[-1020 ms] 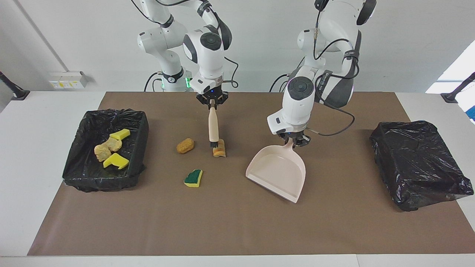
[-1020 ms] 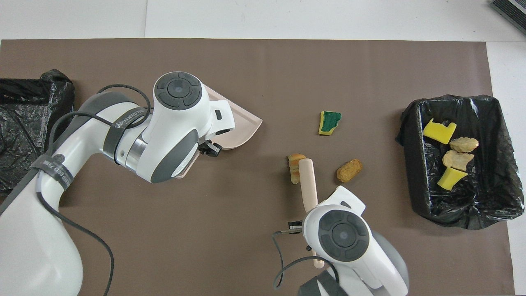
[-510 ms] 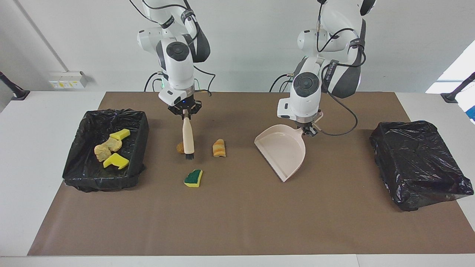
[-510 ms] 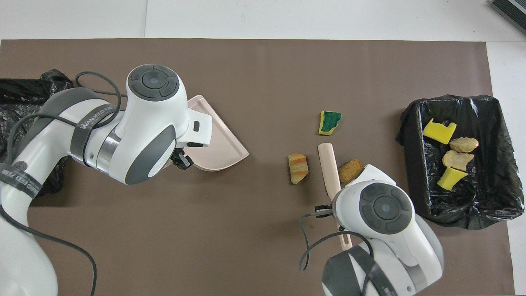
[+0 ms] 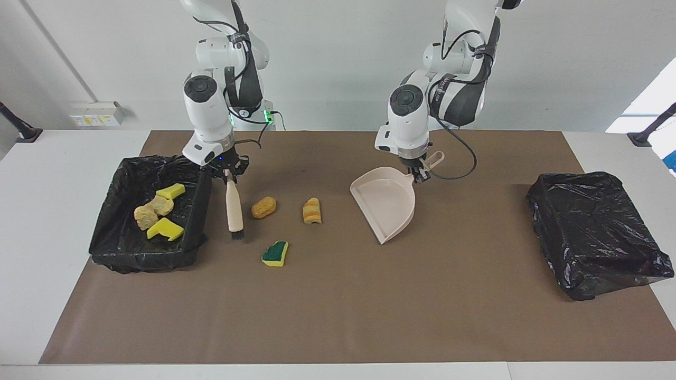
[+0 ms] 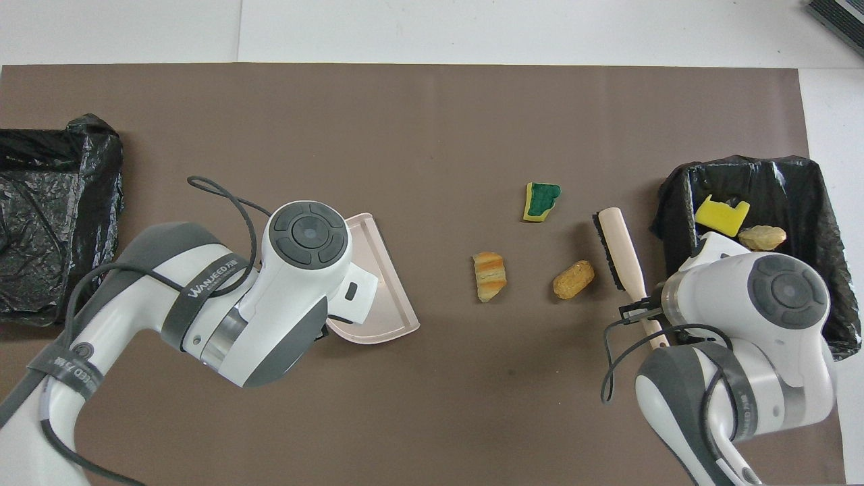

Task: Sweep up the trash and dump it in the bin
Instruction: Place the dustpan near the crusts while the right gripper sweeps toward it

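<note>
Beside the bin's rim, right gripper clamps the brush; left gripper grips the dustpan, scraps on open mat between

Three scraps lie between brush and dustpan; others seemingly in bin.

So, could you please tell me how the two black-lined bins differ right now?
The bin at the right arm's end holds four scraps, two yellow sponge pieces and two tan lumps; the bin at the left arm's end shows no scraps. The brush hangs beside the first; nothing is beside the second. Both are lined with crinkled black bags.
</note>
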Robot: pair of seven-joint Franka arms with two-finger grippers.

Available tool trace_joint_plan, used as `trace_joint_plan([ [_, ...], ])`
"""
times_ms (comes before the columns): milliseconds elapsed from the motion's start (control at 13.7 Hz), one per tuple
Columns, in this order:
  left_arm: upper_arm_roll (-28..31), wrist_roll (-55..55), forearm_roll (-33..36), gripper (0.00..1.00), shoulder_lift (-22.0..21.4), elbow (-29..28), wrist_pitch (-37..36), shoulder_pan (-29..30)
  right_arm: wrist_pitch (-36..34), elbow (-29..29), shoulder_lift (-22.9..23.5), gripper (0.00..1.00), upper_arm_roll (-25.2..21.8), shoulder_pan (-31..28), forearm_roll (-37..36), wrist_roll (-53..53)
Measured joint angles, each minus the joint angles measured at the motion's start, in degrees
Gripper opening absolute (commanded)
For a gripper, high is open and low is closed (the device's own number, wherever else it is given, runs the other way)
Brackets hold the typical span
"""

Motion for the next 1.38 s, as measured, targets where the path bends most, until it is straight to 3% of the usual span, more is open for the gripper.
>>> trace_joint_plan([
  [219, 0.04, 0.39, 0.00, 0.00, 0.03, -1.31, 3.13, -0.78, 3.41, -3.60, 0.21, 0.00, 0.59, 1.54, 3.43, 1.14],
  [656, 0.06, 0.72, 0.00, 0.00, 0.02, -2.50, 4.91, -0.86, 9.82, -3.17, 3.62, 0.00, 0.88, 14.34, 4.58, 22.83],
  [1093, -0.37, 0.71, 0.00, 0.00, 0.03, -5.27, 8.59, -1.01, 10.31, 6.96, 12.87, 0.00, 1.05, 24.37, 5.48, 42.41],
  [1385, -0.40, 0.71, 0.00, 0.00, -0.03, -5.71, 9.07, -1.01, 9.21, 14.69, 17.16, 0.00, 1.46, 30.04, 21.57, 43.18],
])
